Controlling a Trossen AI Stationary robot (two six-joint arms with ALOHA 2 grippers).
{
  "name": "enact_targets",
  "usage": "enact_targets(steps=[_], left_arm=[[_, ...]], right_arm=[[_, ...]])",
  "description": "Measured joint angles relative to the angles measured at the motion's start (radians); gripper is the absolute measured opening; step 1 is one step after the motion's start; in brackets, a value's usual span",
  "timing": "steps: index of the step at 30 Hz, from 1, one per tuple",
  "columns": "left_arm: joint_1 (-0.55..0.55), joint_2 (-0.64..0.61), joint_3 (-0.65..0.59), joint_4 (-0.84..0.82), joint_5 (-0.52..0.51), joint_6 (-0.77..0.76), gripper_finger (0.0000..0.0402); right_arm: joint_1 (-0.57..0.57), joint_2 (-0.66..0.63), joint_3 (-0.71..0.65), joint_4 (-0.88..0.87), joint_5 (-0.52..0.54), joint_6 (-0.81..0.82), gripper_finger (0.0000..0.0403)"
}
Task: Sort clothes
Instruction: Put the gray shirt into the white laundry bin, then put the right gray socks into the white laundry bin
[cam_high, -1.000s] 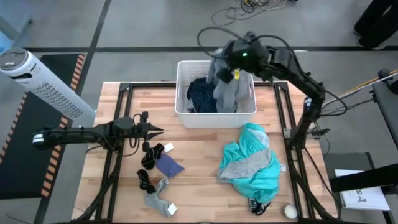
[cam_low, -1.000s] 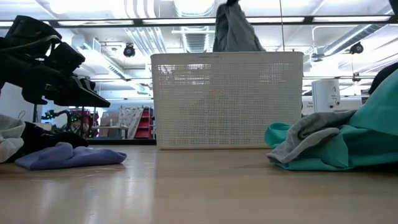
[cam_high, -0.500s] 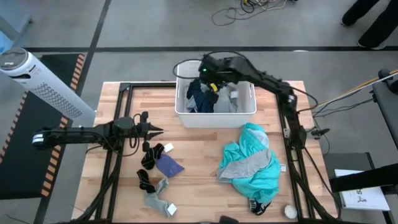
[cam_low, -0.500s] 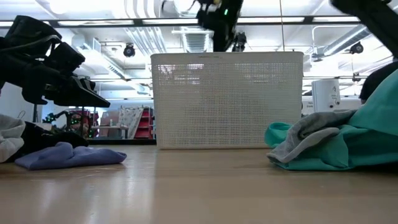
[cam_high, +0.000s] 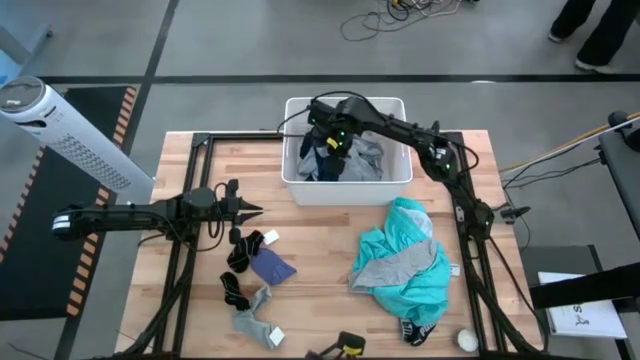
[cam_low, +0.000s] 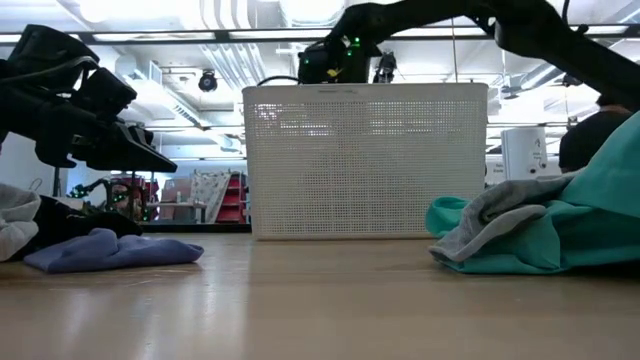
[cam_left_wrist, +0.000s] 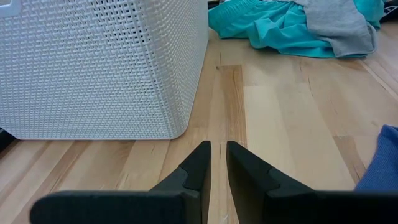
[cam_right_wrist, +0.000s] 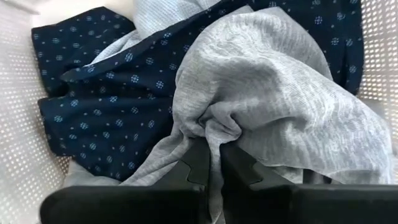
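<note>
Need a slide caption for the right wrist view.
Right pincer shut on grey shirt, atop navy speckled garment inside white basket.

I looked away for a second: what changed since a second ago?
The right tool lowered the grey shirt from above the basket down into it, still shut on it. The left tool, teal garment and socks stayed put.

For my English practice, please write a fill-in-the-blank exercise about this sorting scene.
1. The right tool is shut on the ____ shirt inside the white basket.
2. Under that shirt lies a ____ speckled garment.
3. The bright teal garment lies on the ____, outside the basket.
4. The left tool holds ____.

Missing words: grey; navy; table; nothing
</note>
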Motion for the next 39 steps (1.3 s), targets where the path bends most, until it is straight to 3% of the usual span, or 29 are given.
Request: enact_targets(steps=[6,19,25,30,35,39], left_arm=[[0.0,0.0,0.0,0.0,0.0,0.0,0.0038],[0.0,0.0,0.0,0.0,0.0,0.0,0.0038],[0.0,0.0,0.0,0.0,0.0,0.0,0.0038],[0.0,0.0,0.0,0.0,0.0,0.0,0.0038],[0.0,0.0,0.0,0.0,0.0,0.0,0.0038],[0.0,0.0,0.0,0.0,0.0,0.0,0.0038]], right_arm=[[0.008,0.005,0.0,-0.002,-0.004,0.056,0.0031],[0.062,-0.172,0.0,-0.024,0.009,0.104,0.0217],[0.066,-0.274,0.0,-0.07,0.032,0.125,0.0262],[0.088,-0.369,0.0,-0.18,0.142,0.13,0.0223],[0.131,-0.481,-0.04,-0.176,0.18,0.144,0.0111],[0.181,-0.585,-0.148,-0.175,0.178,0.202,0.002]])
